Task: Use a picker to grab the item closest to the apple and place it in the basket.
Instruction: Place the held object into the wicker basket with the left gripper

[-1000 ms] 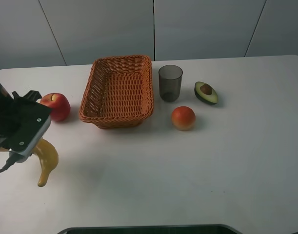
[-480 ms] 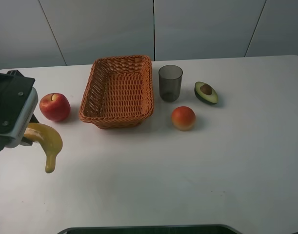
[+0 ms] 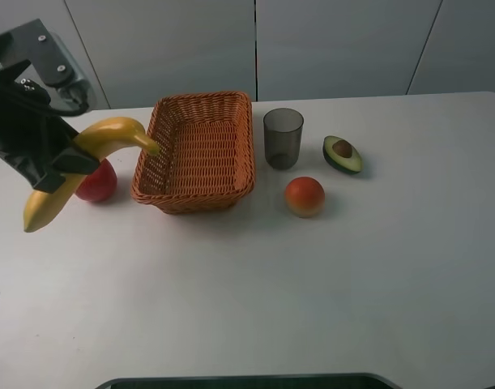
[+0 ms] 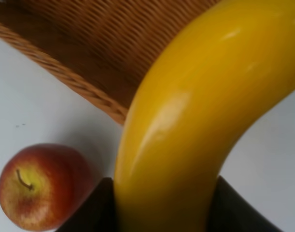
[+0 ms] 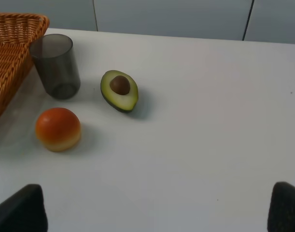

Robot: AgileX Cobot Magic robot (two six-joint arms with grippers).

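Observation:
My left gripper (image 3: 71, 156) is shut on a yellow banana (image 3: 101, 134) and holds it in the air just left of the wicker basket (image 3: 193, 199). The banana's stem end reaches the basket's left rim; its other end hangs low toward the table's left edge. The red apple (image 3: 99, 183) lies on the table under the banana, partly hidden by it. In the left wrist view the banana (image 4: 186, 121) fills the frame between the dark fingers (image 4: 89, 212), with the apple (image 4: 38, 186) and basket (image 4: 55, 65) below. My right gripper (image 5: 152, 212) is open and holds nothing.
A dark translucent cup (image 3: 283, 138) stands right of the basket. A halved avocado (image 3: 343, 154) and an orange-red round fruit (image 3: 305, 196) lie near it. The right wrist view shows the same cup (image 5: 55, 65), avocado (image 5: 119, 90) and fruit (image 5: 58, 129).
My left gripper has risen with the banana and swung it from the table's front left toward the basket, so its stem end now reaches the left rim above the apple.

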